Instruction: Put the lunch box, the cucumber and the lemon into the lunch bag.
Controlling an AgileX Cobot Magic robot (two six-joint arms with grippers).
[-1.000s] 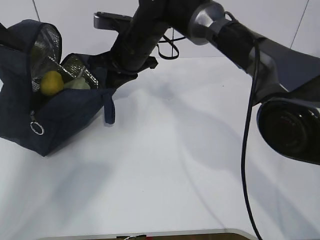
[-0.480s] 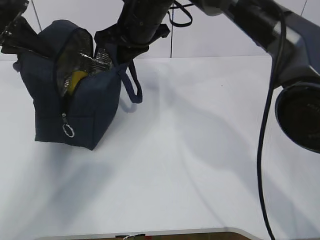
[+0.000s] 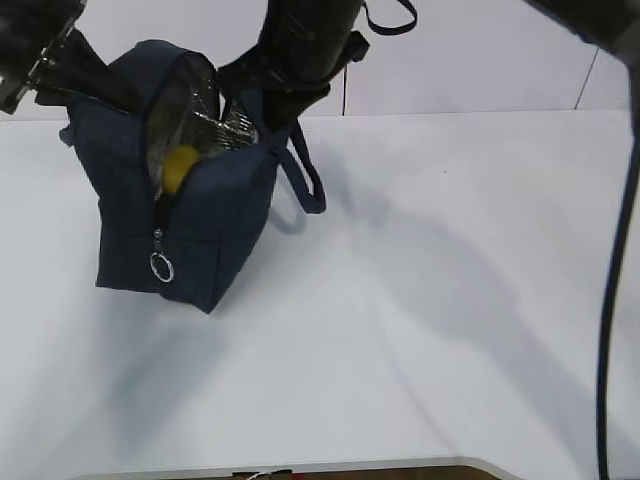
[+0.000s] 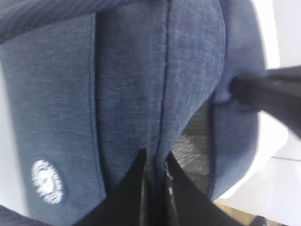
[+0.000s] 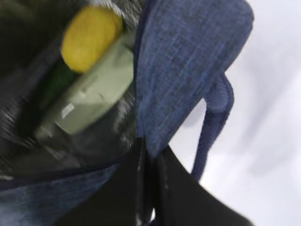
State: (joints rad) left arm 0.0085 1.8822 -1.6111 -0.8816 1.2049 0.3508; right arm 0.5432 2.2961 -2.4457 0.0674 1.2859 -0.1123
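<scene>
Exterior view: we see the counter (image 3: pixel 450 330), then the lunch bag (image 3: pixel 200 230) lifted off it, both pincers clamped on its fabric: left pincer (image 4: pixel 155 169), right pincer (image 5: pixel 150 155). Inside lie the lunch box (image 5: pixel 89 94), cucumber (image 5: pixel 56 82), lemon (image 5: pixel 89 37).
</scene>
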